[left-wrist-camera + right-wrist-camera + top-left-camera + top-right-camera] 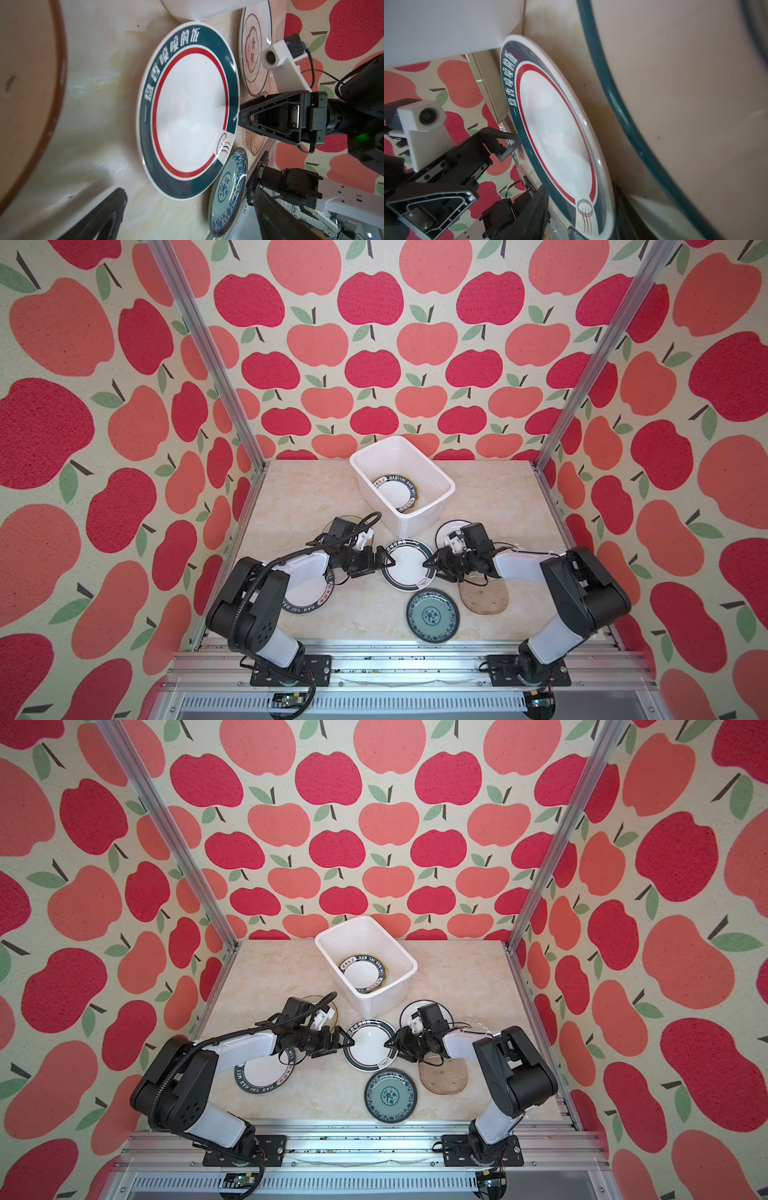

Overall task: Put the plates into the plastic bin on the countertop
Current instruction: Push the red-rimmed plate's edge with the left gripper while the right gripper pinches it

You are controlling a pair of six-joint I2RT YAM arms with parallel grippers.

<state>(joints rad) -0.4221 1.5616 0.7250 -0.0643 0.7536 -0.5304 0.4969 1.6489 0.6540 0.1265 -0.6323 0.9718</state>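
So the green-rimmed plate [407,568] sits on the bench [307,497] just in front of the plastic bin [415,524], right between both hands. The left hand [386,563] is spread wide at its left edge. The right hand [429,565] straddles the opposite rim, can't tell if it's actually clamped. One lettered plate [392,493] lies in the bin.

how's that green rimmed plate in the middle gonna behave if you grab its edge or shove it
The green-rimmed plate looks rigid, so it should lift as one piece. Its glossy glaze, reflecting light in the wrist views, probably makes the rim slippery in the jaws. Shallow and wide on the smooth countertop, it would likely slide rather than tip.
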